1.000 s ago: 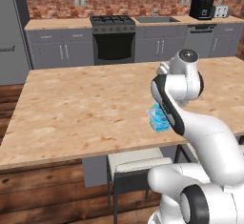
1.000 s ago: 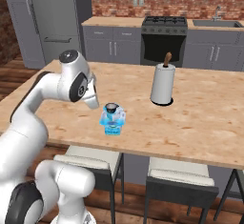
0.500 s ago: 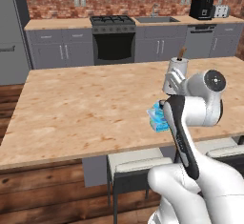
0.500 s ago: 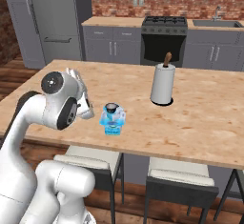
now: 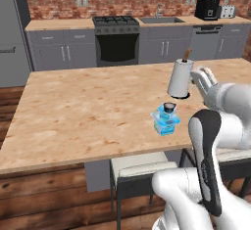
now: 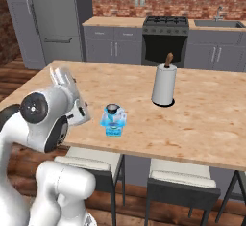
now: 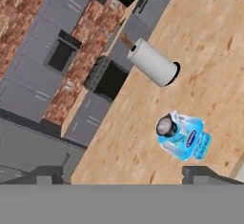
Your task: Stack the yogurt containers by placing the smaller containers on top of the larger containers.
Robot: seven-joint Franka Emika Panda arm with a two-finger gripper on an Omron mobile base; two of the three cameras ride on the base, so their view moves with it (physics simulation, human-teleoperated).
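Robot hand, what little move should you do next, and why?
Probably pull back and stay away. The tiny dark cup already sits on the small blue cup, which sits on the blue tub. The gripper is open, empty and off to the side.

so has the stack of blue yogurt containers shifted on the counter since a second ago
No. The yogurt stack sits at the same spot left of and nearer than the paper towel roll; the arm moved, not the stack.

I see bare wooden counter [image 5: 83,111] all around the yogurt stack [image 5: 166,119]; the only obstacle is the paper roll [image 5: 179,78], upright, far-right of it, apart.
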